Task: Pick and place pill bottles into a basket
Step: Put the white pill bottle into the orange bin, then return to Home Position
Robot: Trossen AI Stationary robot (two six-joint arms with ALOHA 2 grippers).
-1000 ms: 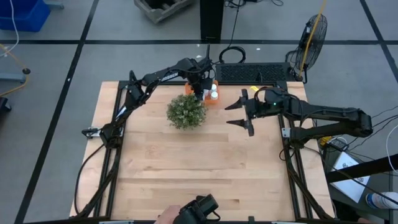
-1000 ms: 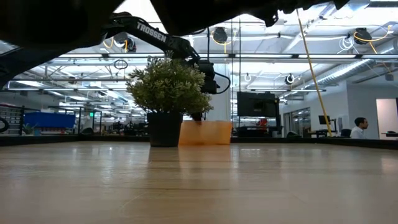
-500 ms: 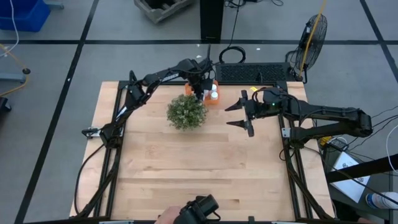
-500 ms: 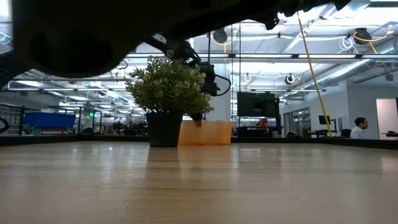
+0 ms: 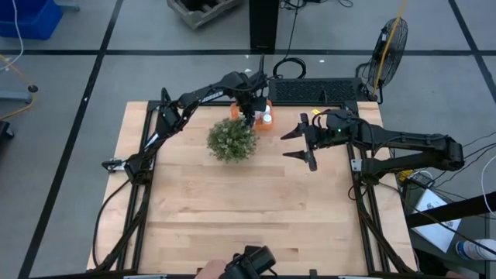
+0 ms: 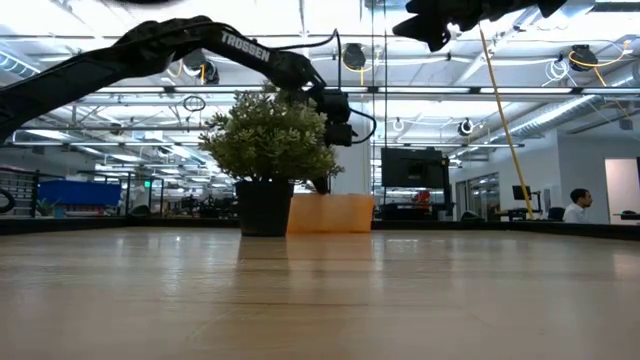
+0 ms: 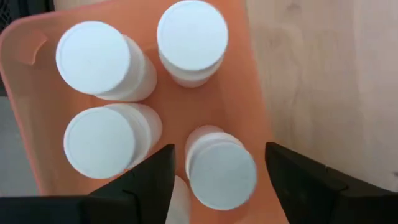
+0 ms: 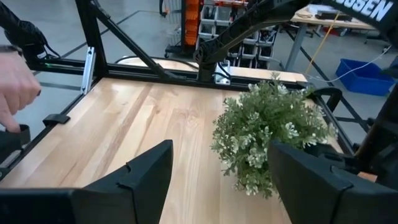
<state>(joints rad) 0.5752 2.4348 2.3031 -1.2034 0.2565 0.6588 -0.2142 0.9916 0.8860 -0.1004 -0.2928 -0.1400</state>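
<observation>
The orange basket (image 7: 239, 93) stands at the table's far edge (image 5: 263, 125), behind the potted plant (image 5: 232, 140). Several white pill bottles stand upright in it: (image 7: 93, 59), (image 7: 191, 37), (image 7: 102, 143), (image 7: 221, 174). A sliver of another bottle (image 7: 177, 200) shows by one finger. My left gripper (image 7: 219, 180) hangs over the basket (image 5: 249, 115), open, its fingers on either side of the nearest bottle with a gap on each side. My right gripper (image 5: 297, 145) is open and empty, high above the table to the plant's right.
The bushy plant (image 6: 270, 140) in its dark pot stands just in front of the basket (image 6: 330, 213). A keyboard (image 5: 314, 91) lies beyond the table's far edge. A person's hand (image 8: 15, 93) and a dark object (image 5: 248, 263) are at the near edge.
A dark blurred shape that covered the top of the low view has mostly gone out of the picture, and my left arm shows there whole again. My left gripper has opened wider; my right has stayed where it was, open.
</observation>
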